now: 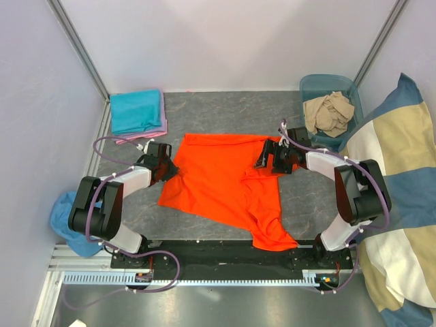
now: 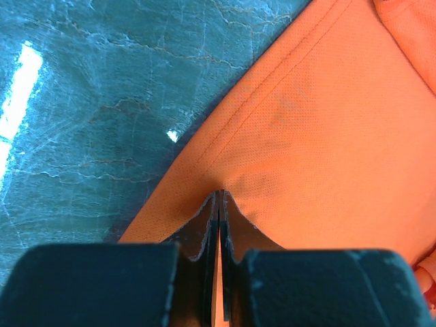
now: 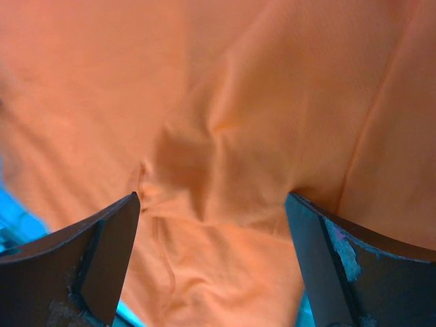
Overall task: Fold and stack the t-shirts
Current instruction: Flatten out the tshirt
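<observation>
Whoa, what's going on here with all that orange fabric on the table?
Two robot arms are working on an orange t-shirt spread across the grey table. The left gripper is shut on the shirt's left edge, while the right gripper is wide open over a wrinkled patch on the right side, not gripping it yet. A folded teal t-shirt lies on a pink one in the far left corner, and beige cloth sits in a bin at the far right.

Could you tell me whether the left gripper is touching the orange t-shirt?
Touching: the left wrist view shows the left gripper shut on the orange t-shirt.
</observation>
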`<move>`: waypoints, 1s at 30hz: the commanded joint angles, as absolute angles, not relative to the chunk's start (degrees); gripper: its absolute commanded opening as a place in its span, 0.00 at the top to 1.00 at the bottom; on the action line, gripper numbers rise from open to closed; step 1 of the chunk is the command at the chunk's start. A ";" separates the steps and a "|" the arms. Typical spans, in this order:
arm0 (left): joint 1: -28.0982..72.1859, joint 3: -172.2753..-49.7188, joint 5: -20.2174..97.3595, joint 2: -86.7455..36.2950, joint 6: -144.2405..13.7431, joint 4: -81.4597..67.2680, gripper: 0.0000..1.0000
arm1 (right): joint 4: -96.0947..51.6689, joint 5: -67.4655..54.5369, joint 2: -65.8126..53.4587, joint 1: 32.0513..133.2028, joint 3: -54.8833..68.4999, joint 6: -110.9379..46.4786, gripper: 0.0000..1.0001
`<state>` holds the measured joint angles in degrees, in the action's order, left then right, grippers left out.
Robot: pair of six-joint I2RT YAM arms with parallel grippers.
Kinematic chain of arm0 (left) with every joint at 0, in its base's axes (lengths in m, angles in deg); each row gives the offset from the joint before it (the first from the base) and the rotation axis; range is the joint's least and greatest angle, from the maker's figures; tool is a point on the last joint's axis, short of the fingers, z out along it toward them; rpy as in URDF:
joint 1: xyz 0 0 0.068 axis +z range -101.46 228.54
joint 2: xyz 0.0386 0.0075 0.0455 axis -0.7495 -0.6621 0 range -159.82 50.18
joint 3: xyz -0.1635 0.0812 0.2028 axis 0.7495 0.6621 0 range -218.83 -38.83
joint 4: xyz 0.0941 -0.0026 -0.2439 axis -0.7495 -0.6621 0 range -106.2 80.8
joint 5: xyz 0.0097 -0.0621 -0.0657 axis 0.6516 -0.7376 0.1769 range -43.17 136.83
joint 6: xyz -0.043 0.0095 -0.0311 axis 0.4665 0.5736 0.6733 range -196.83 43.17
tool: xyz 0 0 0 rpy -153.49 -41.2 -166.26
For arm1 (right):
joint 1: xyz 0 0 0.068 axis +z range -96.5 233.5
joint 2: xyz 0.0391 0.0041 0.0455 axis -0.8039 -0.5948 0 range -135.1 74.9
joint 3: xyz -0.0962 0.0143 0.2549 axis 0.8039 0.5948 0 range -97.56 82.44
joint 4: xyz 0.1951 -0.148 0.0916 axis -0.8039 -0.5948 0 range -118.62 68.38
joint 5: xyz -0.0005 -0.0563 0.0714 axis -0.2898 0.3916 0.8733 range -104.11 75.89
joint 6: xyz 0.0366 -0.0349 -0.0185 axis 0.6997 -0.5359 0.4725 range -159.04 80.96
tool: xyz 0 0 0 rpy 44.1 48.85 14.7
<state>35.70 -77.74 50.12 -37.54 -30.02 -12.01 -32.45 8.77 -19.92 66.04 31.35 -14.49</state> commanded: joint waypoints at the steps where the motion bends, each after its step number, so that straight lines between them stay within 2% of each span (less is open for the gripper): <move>1: 35.89 -76.88 50.79 -37.01 -29.81 -12.28 0.94 | -29.26 10.07 -24.32 66.07 26.20 -13.21 0.02; 11: 36.24 -80.04 51.93 -39.38 -29.72 -13.07 0.94 | -35.85 -0.04 -38.28 66.16 13.11 -14.52 0.02; 20: 36.68 -91.28 53.95 -48.78 -30.33 -13.94 0.94 | -40.68 -1.54 -50.15 65.98 -2.18 -15.58 0.02; 30: 37.38 -99.56 55.09 -56.17 -32.00 -13.87 0.94 | -42.01 -1.28 -56.93 64.14 -14.50 -17.42 0.02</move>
